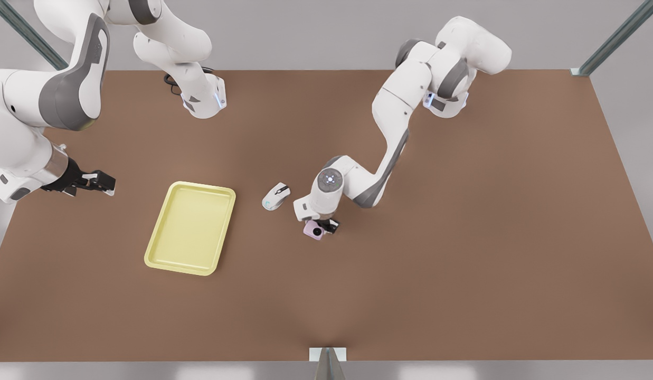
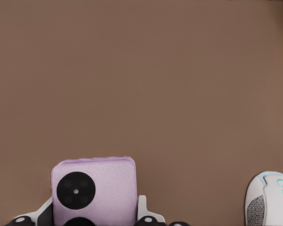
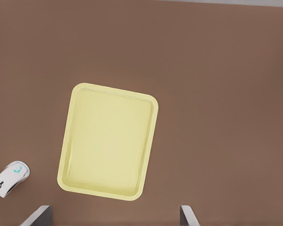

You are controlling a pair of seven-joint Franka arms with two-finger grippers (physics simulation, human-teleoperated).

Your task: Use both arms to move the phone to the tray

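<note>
The pale pink phone lies just left of the table's middle in the front view, its two black circles showing in the left wrist view. My left gripper points down over it, shut on the phone, with a white finger pressed against each side. Whether the phone rests on the table or hangs just above it, I cannot tell. The pale yellow tray sits left of the phone. My right gripper hovers open at the front view's left edge, looking down on the tray with nothing between its fingers.
A white-grey computer mouse lies between tray and phone, close to the left gripper; it also appears in the wrist views. The brown table stretches wide to the front view's right.
</note>
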